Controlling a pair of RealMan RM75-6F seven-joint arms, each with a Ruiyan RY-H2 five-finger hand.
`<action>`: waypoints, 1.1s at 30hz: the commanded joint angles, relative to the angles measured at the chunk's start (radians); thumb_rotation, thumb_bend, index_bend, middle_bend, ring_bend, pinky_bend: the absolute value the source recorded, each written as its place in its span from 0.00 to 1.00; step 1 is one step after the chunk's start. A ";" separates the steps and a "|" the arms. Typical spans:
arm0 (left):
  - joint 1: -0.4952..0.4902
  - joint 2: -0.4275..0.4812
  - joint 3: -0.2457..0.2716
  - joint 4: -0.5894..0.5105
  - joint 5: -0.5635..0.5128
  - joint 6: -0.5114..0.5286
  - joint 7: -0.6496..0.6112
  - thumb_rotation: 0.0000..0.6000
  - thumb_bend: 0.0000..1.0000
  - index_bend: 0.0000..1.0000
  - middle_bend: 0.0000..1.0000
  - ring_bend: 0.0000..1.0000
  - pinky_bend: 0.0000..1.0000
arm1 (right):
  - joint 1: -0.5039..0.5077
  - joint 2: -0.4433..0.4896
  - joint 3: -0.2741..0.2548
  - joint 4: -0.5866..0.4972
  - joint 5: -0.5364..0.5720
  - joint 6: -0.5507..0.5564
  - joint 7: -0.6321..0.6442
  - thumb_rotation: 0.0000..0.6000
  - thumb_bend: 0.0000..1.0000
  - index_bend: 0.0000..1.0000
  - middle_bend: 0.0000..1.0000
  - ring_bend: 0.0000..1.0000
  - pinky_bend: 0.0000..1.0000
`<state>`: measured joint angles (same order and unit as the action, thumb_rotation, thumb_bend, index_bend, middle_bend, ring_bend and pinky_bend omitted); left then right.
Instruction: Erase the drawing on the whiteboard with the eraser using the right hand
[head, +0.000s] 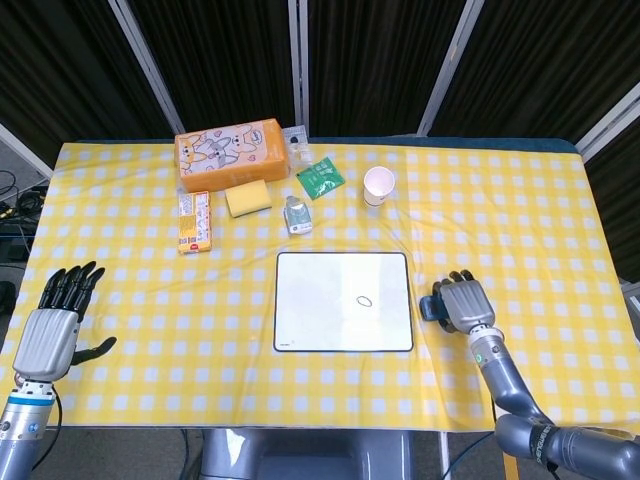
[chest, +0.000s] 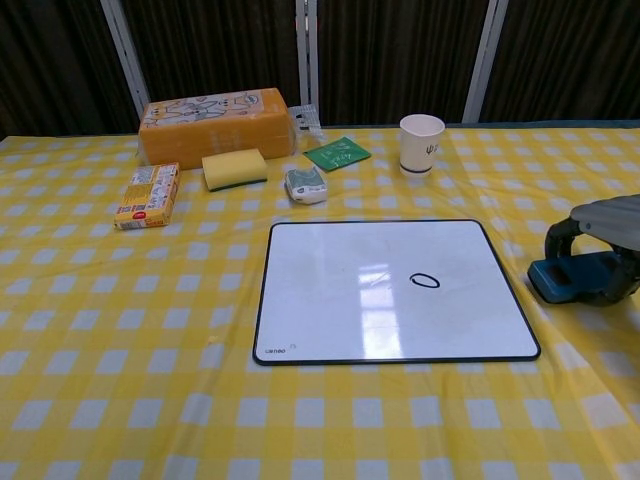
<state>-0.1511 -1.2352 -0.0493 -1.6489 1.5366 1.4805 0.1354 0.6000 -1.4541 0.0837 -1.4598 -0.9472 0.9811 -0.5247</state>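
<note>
Right of the whiteboard (chest: 396, 290), my right hand (head: 462, 302) curls fingers over the blue eraser (chest: 578, 277), ready to lift; grip firmness unclear. Left hand (head: 55, 328) idle, fingers spread.

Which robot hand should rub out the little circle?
The right hand. It already curls over the blue eraser beside the whiteboard. The left hand rests far off, holding nothing.

An orange box (chest: 216, 124) stood at the far side of the table (chest: 120, 400). Just before it lay a yellow sponge (chest: 234, 168); further right stood a paper cup (chest: 421, 143).
</note>
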 joint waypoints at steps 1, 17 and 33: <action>0.000 0.000 0.000 0.000 0.000 0.001 0.000 1.00 0.01 0.00 0.00 0.00 0.00 | -0.023 -0.020 0.017 0.015 -0.096 0.066 0.096 1.00 0.30 0.79 0.65 0.51 0.56; -0.002 0.002 -0.002 -0.002 0.001 0.001 -0.011 1.00 0.01 0.00 0.00 0.00 0.00 | -0.010 0.014 0.091 -0.259 -0.263 0.137 0.245 1.00 0.30 0.82 0.71 0.71 0.77; -0.007 0.018 0.000 -0.004 -0.009 -0.017 -0.059 1.00 0.01 0.00 0.00 0.00 0.00 | 0.122 -0.271 0.130 -0.086 -0.156 0.044 0.140 1.00 0.29 0.83 0.71 0.71 0.77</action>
<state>-0.1576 -1.2183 -0.0488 -1.6530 1.5291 1.4649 0.0775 0.7066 -1.7020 0.2077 -1.5697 -1.1147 1.0368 -0.3793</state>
